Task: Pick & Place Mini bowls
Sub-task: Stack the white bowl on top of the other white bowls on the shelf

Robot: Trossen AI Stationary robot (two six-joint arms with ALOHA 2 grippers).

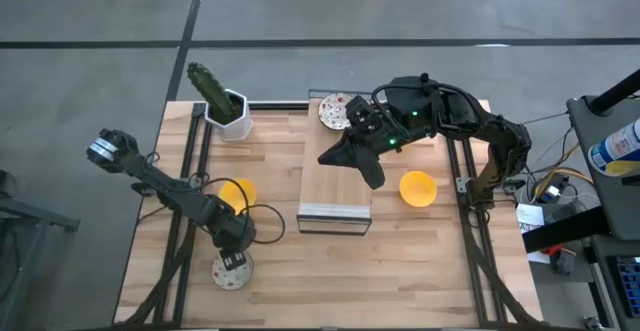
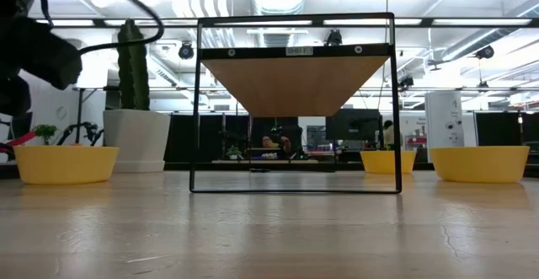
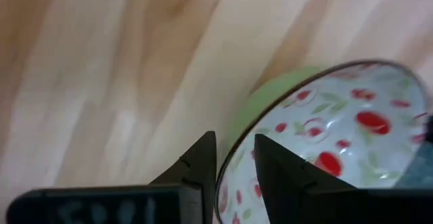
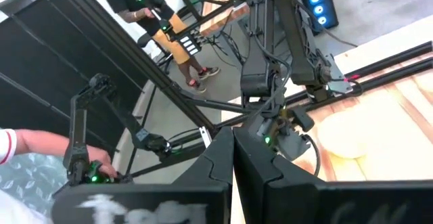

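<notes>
Left gripper straddling half-hidden floral bowl rim; right gripper shut, empty.

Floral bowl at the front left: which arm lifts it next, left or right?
Left. The left gripper already straddles the floral bowl's rim, one finger inside and one outside. The right gripper is shut and empty over the centre stand, far across the table.

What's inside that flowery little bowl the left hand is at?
The floral bowl looks empty: only its red and green pattern shows. The left hand straddles its rim, one finger inside, hiding a small part of the interior.
</notes>
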